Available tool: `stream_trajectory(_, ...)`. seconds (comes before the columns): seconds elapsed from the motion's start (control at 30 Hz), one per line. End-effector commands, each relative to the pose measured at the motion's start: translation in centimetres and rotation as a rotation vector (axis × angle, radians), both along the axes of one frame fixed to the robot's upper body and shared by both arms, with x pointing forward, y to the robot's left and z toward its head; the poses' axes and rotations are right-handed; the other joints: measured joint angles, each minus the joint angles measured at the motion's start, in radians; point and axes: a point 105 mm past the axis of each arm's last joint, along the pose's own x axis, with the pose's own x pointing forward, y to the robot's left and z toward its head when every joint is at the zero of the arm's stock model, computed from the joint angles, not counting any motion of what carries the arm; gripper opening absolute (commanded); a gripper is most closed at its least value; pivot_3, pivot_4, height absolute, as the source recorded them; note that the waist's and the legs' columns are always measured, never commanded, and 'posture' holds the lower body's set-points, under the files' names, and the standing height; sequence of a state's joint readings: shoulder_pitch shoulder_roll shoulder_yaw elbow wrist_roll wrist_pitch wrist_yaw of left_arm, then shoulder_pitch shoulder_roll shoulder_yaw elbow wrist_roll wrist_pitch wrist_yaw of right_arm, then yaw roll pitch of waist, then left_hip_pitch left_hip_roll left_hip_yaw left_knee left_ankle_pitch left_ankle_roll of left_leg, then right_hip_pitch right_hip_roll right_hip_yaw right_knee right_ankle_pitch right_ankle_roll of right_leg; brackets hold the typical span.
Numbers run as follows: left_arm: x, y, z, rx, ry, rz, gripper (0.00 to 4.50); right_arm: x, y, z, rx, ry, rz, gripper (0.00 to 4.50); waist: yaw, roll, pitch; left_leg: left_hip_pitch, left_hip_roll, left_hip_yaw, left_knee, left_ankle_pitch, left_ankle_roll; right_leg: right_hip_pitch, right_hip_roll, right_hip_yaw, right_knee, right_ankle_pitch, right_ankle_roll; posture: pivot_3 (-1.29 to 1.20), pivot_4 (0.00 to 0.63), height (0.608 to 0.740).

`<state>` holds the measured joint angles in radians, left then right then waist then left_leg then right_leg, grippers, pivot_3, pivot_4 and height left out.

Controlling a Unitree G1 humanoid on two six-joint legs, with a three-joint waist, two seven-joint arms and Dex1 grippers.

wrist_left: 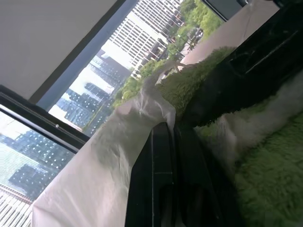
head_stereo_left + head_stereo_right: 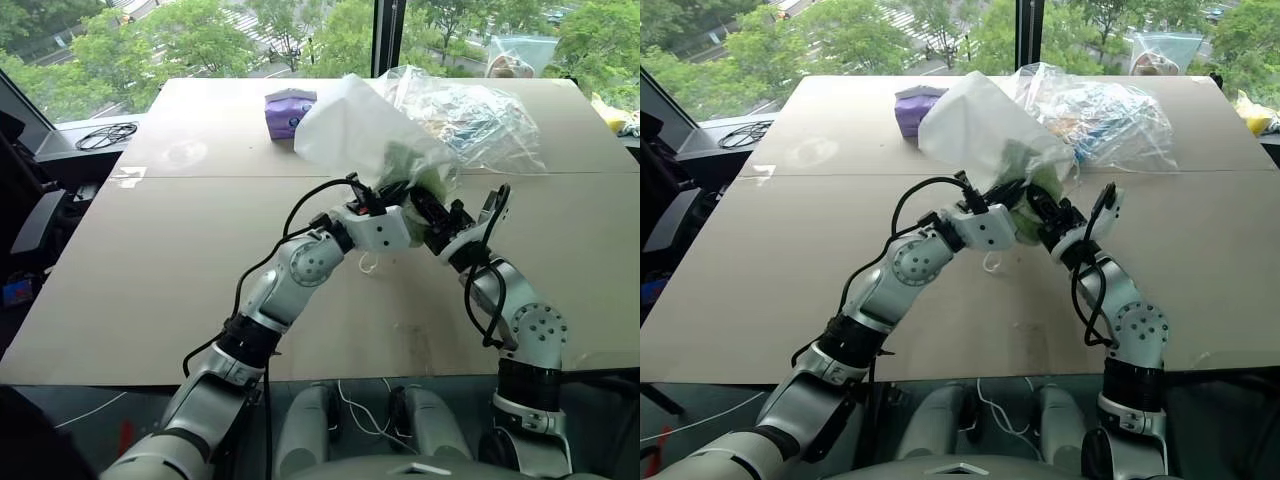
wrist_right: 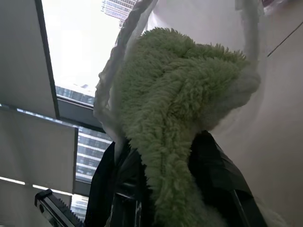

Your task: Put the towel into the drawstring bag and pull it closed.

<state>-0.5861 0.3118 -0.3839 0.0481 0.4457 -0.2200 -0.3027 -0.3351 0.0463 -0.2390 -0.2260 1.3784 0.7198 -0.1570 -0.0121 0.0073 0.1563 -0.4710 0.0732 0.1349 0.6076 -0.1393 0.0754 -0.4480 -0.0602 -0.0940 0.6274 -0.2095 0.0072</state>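
Above the worktop [image 2: 150,260], our left claw [image 2: 400,205] pinches the drawstring bag [image 2: 350,130] rim; right claw [image 2: 425,215] grips the towel [image 3: 180,94], partly inside. We should push deeper before releasing, keeping the mouth spread.

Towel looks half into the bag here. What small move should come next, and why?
Probably the right gripper should push the towel deeper into the drawstring bag. It is shut on the towel, whose green shows only near the bag's mouth, while the left gripper is shut on the bag's edge, holding it up. The bag's far end looks unfilled.
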Motion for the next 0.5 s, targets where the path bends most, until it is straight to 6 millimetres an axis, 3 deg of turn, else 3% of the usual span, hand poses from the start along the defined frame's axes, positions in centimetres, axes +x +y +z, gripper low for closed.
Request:
stream_trajectory(0.03, -1.8, -0.6, 0.9, 0.086, -0.108, -0.135, 0.0, -0.2, 2.6, 2.0, -0.012, -0.095, 0.057, 0.12, -0.001, 0.0, 0.0, 0.0, 0.0, 0.0, 0.0, 0.0, 0.0, 0.0, 0.0, 0.0, 0.0, 0.0, 0.0, 0.0, 0.15, 0.738)
stream_trajectory(0.1, -2.3, -0.4, 0.9, 0.096, -0.107, -0.178, 0.0, 0.8, 2.2, 2.0, 0.001, -0.087, -0.007, 0.12, -0.001, 0.0, 0.0, 0.0, 0.0, 0.0, 0.0, 0.0, 0.0, 0.0, 0.0, 0.0, 0.0, 0.0, 0.0, 0.0, 0.15, 0.738)
stream_trajectory(0.17, -2.3, 0.0, 1.1, 0.079, -0.092, -0.194, 0.0, 2.9, -0.1, 1.3, 0.145, 0.024, -0.141, 0.12, -0.001, 0.0, 0.0, 0.0, 0.0, 0.0, 0.0, 0.0, 0.0, 0.0, 0.0, 0.0, 0.0, 0.0, 0.0, 0.0, 0.15, 0.738)
stream_trajectory(0.2, -2.4, 0.0, 1.1, 0.078, -0.084, -0.204, 0.0, 3.3, -0.6, 1.3, 0.183, 0.033, -0.155, 0.12, 0.002, 0.0, 0.0, 0.0, 0.0, 0.0, 0.0, 0.0, 0.0, 0.0, 0.0, 0.0, 0.0, 0.0, 0.0, 0.0, 0.15, 0.738)
stream_trajectory(0.3, -2.9, 0.1, 1.4, 0.057, -0.071, -0.234, 0.0, 1.7, 0.9, 2.7, 0.109, -0.104, -0.06, 0.12, 0.008, 0.0, 0.0, -0.001, 0.0, 0.001, 0.0, 0.0, 0.0, 0.0, -0.001, -0.001, 0.0, 0.0, 0.0, 0.0, 0.15, 0.738)
stream_trajectory(0.33, -3.0, 0.1, 1.6, 0.048, -0.068, -0.244, 0.0, 2.0, 0.0, 3.0, 0.184, -0.094, -0.094, 0.12, 0.006, 0.0, 0.0, -0.001, -0.001, 0.002, 0.0, 0.0, 0.0, 0.0, -0.001, 0.0, 0.0, 0.0, 0.0, 0.0, 0.15, 0.738)
stream_trajectory(0.4, -3.1, 0.3, 1.9, 0.019, -0.052, -0.252, 0.0, 3.5, -1.7, 1.9, 0.317, 0.036, -0.178, 0.12, 0.002, 0.0, 0.0, -0.001, -0.001, 0.003, 0.001, 0.0, 0.0, 0.0, -0.001, 0.001, 0.0, 0.0, 0.0, 0.0, 0.15, 0.738)
stream_trajectory(0.5, -2.8, 0.5, 2.8, -0.077, -0.011, -0.243, 0.0, 1.6, 1.9, 2.2, 0.07, -0.1, -0.044, 0.12, -0.001, 0.0, 0.0, 0.0, -0.001, 0.004, 0.002, 0.0, 0.0, 0.001, 0.0, 0.0, 0.0, 0.003, 0.004, 0.0, 0.15, 0.738)
